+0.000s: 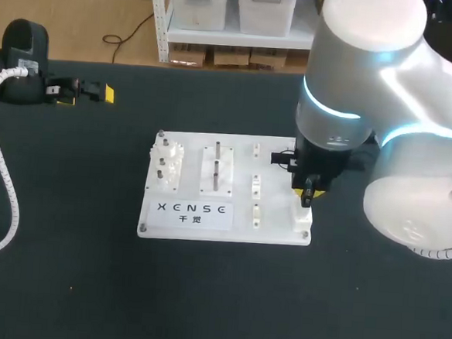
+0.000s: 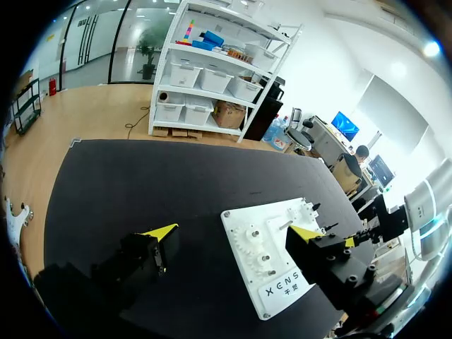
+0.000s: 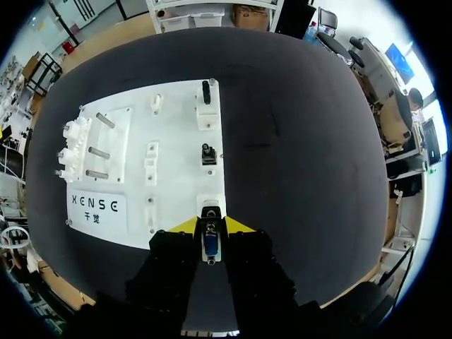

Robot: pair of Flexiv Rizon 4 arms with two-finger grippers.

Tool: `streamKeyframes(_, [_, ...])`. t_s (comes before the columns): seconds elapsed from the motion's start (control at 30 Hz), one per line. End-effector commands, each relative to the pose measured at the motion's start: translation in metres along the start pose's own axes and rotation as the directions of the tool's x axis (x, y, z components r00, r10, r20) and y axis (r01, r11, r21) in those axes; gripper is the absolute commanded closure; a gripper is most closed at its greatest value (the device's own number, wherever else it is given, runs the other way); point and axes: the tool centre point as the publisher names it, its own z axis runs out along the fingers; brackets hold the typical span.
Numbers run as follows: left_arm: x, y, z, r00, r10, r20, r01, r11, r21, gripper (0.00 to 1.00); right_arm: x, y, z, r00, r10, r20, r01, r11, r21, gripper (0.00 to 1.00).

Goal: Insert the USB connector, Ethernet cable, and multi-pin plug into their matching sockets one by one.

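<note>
Right pincer point(image 1: 308, 192) clamped on the multi-pin plug point(image 3: 210, 241), one finger on each side. The connector sits right at a white socket block point(image 1: 302, 218) on the near right corner of the white board point(image 1: 188, 217). Left pincer point(image 1: 86, 96) has its fingers apart, over the dark desk point(image 1: 87, 268), well apart from the board.

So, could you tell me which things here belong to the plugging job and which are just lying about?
Job: white rectangular plastic board; small blue connector held in the right gripper; white socket block beneath it; black plug farther along that board edge.
Lying about: white plastic gears; upright metal pins; open left gripper, off the board.
</note>
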Motion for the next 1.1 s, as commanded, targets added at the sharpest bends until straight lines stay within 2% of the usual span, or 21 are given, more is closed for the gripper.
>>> streamKeyframes(0.03, [0.000, 0.000, 0.000, 1.000, 0.000, 0.000, 0.000, 1.000, 0.000, 0.00, -0.001, 0.002, 0.013, 1.000, 0.009, -0.017, -0.009, 1.000, 0.012, 1.00])
streamKeyframes(0.37, [0.000, 0.000, 0.000, 1.000, 0.000, 0.000, 0.000, 1.000, 0.000, 0.00, -0.004, 0.002, 0.027, 0.998, 0.031, -0.060, -0.029, 0.999, 0.024, 1.00])
streamKeyframes(0.7, [0.000, 0.000, 0.000, 1.000, 0.000, 0.000, 0.000, 1.000, 0.000, 0.00, -0.007, 0.003, 0.021, 0.998, 0.025, -0.056, -0.024, 0.999, 0.026, 1.00])
streamKeyframes(0.73, [0.000, 0.000, 0.000, 1.000, 0.000, 0.000, 0.000, 1.000, 0.000, 0.00, -0.008, 0.003, 0.019, 0.998, 0.025, -0.054, -0.024, 0.999, 0.027, 0.92])
streamKeyframes(0.8, [0.000, 0.000, 0.000, 1.000, 0.000, 0.000, 0.000, 1.000, 0.000, 0.00, -0.009, 0.001, 0.015, 0.999, 0.028, -0.047, -0.027, 0.999, 0.025, 0.62])
streamKeyframes(0.83, [0.000, 0.000, 0.000, 1.000, 0.000, 0.000, 0.000, 1.000, 0.000, 0.00, -0.010, 0.001, 0.011, 0.999, 0.031, -0.040, -0.030, 0.999, 0.026, 0.39])
streamKeyframes(0.87, [0.000, 0.000, 0.000, 1.000, 0.000, 0.000, 0.000, 1.000, 0.000, 0.00, -0.011, 0.000, 0.009, 0.999, 0.034, -0.035, -0.033, 0.999, 0.026, 0.00])
streamKeyframes(1.1, [0.000, 0.000, 0.000, 1.000, 0.000, 0.000, 0.000, 1.000, 0.000, 0.00, -0.018, -0.005, -0.012, 0.999, 0.051, 0.007, -0.051, 0.999, 0.015, 0.00])
